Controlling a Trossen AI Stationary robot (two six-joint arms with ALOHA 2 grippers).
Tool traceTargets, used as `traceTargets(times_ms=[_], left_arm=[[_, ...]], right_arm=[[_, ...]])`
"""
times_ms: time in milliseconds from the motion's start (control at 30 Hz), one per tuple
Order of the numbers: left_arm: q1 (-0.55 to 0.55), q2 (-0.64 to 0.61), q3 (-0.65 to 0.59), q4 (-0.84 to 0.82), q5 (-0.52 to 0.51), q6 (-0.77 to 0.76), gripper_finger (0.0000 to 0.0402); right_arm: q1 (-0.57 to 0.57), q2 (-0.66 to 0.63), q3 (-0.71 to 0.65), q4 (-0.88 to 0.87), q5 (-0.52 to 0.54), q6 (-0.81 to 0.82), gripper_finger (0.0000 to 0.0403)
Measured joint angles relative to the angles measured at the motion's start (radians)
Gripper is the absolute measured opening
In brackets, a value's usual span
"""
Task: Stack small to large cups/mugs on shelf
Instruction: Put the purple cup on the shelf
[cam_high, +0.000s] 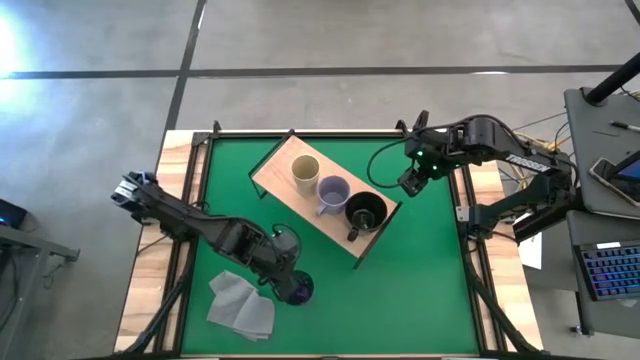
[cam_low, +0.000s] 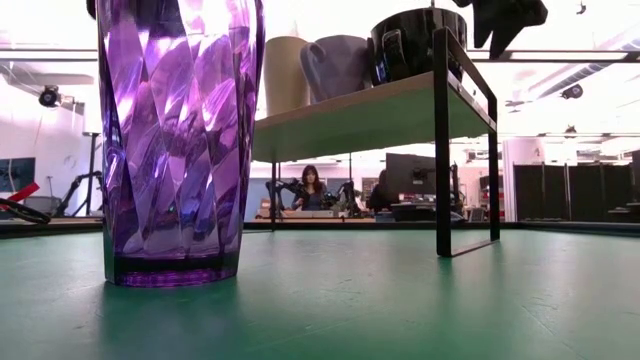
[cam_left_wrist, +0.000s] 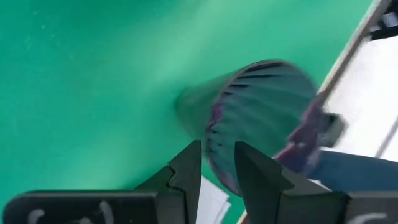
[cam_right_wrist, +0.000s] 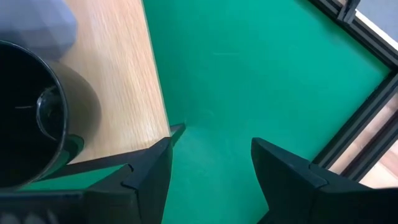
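Note:
The dark purple tumbler (cam_low: 175, 140) stands upright on the green mat (cam_high: 420, 290), at the near left; it also shows in the high view (cam_high: 300, 291). My left gripper (cam_high: 290, 276) is over it, closing on its rim. The light-wood shelf (cam_high: 285, 165) stands slantwise at mid table. On it, in a row, are the cream-tan cup (cam_high: 305, 175), the lavender-grey mug (cam_high: 333, 194) and the black-green mug (cam_high: 365, 212). My right gripper (cam_high: 411, 182) is open and empty, up in the air just right of the shelf's black-mug end. My left gripper (cam_left_wrist: 217, 149) has the tumbler's rim (cam_left_wrist: 219, 163) between its two fingers, one finger outside the wall and one inside the mouth. The fingers come from above, slanting down. The tumbler stands upright with its base (cam_low: 170, 272) on the mat.
A folded grey cloth (cam_high: 240, 305) lies on the mat beside the tumbler, toward the near left corner. The shelf's black frame leg (cam_low: 442, 150) stands at mid table. Bare mat lies to the right and in front of the shelf.

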Motion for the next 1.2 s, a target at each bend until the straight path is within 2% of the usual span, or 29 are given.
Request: traceTargets(times_ms=[600,733,833,933,1067,1200], left_arm=[[0.0,0.086,-0.002,-0.006,-0.017,0.034,0.008],[0.007,0.081,0.0,-0.011,-0.019,0.038,0.0056],[0.014,0.068,0.008,-0.011,-0.038,0.059,0.0017],[0.03,0.048,0.014,-0.034,-0.041,0.06,0.0006],[0.058,0.003,0.067,-0.191,-0.07,0.06,0.0002],[0.111,-0.058,0.188,-0.46,-0.145,0.053,0.0001]], right_arm=[[0.0,-0.019,0.0,0.015,0.0,-0.003,0.0212],[0.0,-0.019,0.0,0.015,0.001,-0.003,0.0212],[0.0,-0.019,0.0,0.015,0.001,-0.003,0.0212],[0.0,-0.019,0.0,0.015,0.001,-0.003,0.0212],[0.0,-0.024,0.0,0.016,0.001,-0.003,0.0212],[0.0,-0.031,0.0,0.017,0.001,-0.003,0.0212]])
